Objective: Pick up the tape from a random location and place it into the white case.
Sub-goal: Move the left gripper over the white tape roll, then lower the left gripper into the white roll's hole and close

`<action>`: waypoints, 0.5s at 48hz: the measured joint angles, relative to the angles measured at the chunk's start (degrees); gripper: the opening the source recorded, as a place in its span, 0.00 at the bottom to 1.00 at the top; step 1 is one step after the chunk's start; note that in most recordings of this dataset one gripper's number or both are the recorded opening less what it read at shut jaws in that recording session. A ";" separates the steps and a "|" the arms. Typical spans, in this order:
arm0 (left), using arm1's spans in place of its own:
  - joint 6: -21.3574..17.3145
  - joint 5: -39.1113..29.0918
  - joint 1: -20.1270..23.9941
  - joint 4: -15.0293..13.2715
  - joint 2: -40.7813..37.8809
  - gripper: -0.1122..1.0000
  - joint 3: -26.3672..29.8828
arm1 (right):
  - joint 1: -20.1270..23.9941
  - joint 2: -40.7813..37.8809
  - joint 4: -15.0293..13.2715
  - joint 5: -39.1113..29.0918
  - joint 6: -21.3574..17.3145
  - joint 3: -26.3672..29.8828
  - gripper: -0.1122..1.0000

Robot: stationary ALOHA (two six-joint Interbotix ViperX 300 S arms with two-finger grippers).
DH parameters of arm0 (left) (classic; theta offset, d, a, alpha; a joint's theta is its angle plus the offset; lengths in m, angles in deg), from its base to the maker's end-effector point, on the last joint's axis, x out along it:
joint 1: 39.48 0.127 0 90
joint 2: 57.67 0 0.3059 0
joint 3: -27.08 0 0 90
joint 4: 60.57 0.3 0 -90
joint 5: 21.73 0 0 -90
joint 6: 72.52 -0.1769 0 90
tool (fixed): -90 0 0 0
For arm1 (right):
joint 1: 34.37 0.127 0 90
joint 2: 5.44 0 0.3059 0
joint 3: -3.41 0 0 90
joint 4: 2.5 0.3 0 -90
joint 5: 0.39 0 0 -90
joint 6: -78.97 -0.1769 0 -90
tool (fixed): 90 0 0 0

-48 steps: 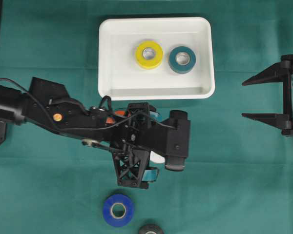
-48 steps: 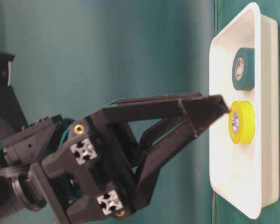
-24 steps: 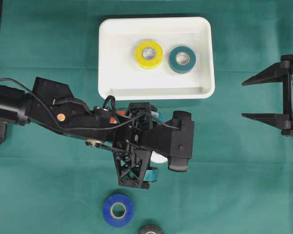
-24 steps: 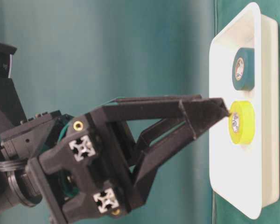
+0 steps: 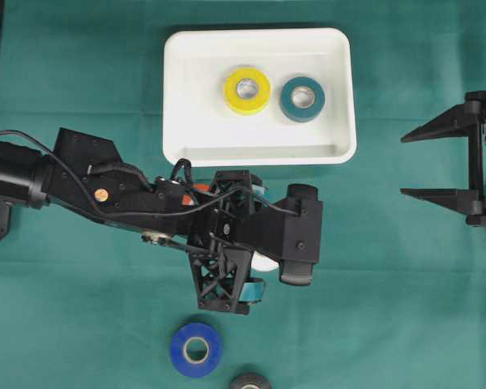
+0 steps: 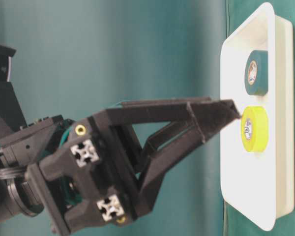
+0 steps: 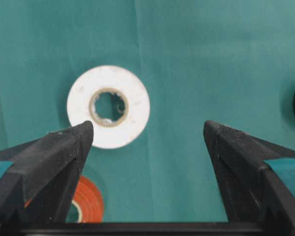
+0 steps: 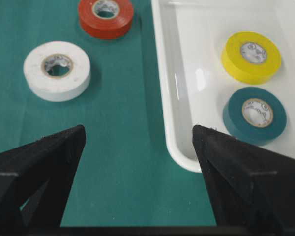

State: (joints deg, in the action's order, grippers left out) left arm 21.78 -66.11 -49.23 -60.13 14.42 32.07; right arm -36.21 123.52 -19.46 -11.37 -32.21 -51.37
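Green cloth (image 5: 405,284) covers the table. On it, the shallow white rectangular plastic case (image 5: 259,150) lies toward twelve o'clock in the overhead view, long axis running nine to three. Inside, a yellow tape roll (image 5: 247,90) and a teal tape roll (image 5: 302,99) lie flat, holes upward. The left gripper (image 7: 147,142), jaws spread and grasping nothing, hangs over a white tape roll (image 7: 108,106) (flat, hole up) beside an orange tape roll (image 7: 86,200). The right gripper (image 5: 417,166) stands open at three o'clock. A blue tape roll (image 5: 196,349) lies at six.
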 measured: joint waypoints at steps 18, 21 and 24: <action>0.00 5.19 0.09 0.00 -1.76 0.92 -3.08 | 0.00 -0.09 0.00 0.00 0.09 0.00 0.88; 0.00 6.24 0.09 0.00 -2.02 0.92 -3.52 | 0.00 -0.18 0.00 0.00 0.09 -0.09 0.88; 0.00 7.38 0.09 0.00 -2.29 0.92 -4.13 | 0.00 -0.26 0.00 0.00 0.09 -0.09 0.88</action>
State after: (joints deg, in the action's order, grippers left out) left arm 21.78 -58.73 -49.15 -60.13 12.14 27.94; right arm -36.21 123.26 -19.46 -11.37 -32.12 -51.46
